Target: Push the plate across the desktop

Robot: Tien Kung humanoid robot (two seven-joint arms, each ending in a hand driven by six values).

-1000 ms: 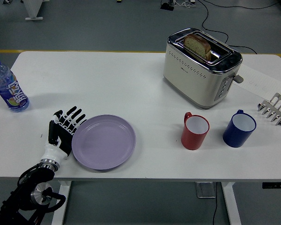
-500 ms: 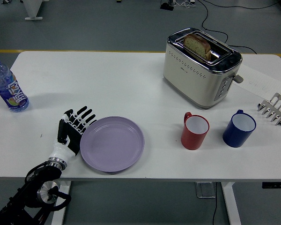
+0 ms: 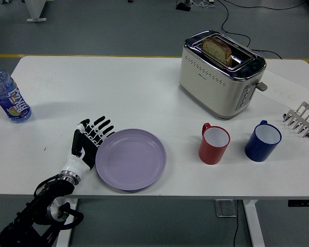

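Left hand [image 3: 89, 140] flat, fingers spread, holding nothing, palm against the purple plate [image 3: 131, 159] just to its right; keep it low and level, steering clear of the red mug [image 3: 214, 143] beyond

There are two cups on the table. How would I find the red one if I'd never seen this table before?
Start at the big silver toaster with bread in it, at the far right of the white table. Two cups stand in front of it, nearer the table's front edge. The red cup is the left one, closer to the purple plate; its neighbour, the blue cup, is on the right.
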